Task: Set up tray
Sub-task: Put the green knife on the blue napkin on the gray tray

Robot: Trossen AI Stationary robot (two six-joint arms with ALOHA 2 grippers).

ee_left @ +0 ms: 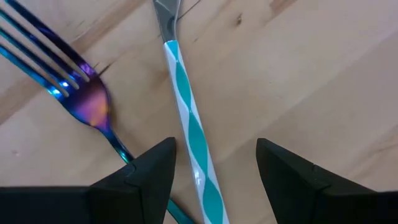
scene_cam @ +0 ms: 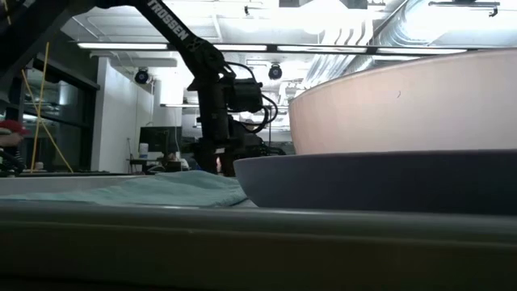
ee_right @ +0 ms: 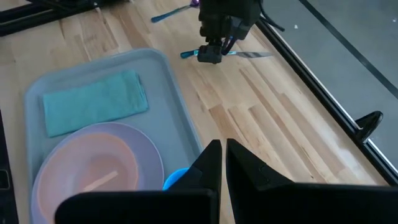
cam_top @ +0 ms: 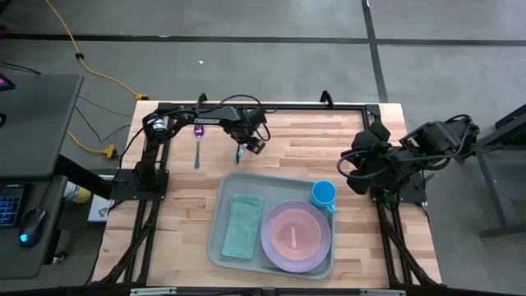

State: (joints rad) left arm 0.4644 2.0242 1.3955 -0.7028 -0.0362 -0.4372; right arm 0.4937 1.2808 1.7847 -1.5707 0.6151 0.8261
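**Left gripper open over a striped utensil, tray loaded below**

The left gripper (cam_top: 246,148) sits in the upper middle of the high view, low over the wooden table (cam_top: 329,140), its two fingers spread apart. In the left wrist view the dark fingers (ee_left: 152,171) stand on either side of a teal-and-white striped utensil handle (ee_left: 189,118), which runs between them without either finger touching it. Its metal end lies toward the top of that frame and is too cropped to tell what kind of utensil it is. Just beside it, in the upper left of the same frame, lies a fork (ee_left: 74,93) with an iridescent blue-purple sheen, tines pointing toward the upper left corner.

In the high view a spoon (cam_top: 197,144) lies left of the gripper, near the table's far edge.

Below the gripper, in the lower middle of the high view, lies the tray (cam_top: 222,218), pale grey-green with rounded corners. A folded teal napkin (cam_top: 243,224) rests in its left part. To the right of that is a lavender plate (cam_top: 325,255) with a pink bowl (cam_top: 294,234) on it. A blue cup (cam_top: 324,194) stands at the tray's upper right corner.

The right gripper (ee_right: 222,152) waits at the right side of the table, its fingers pressed together with nothing between them.
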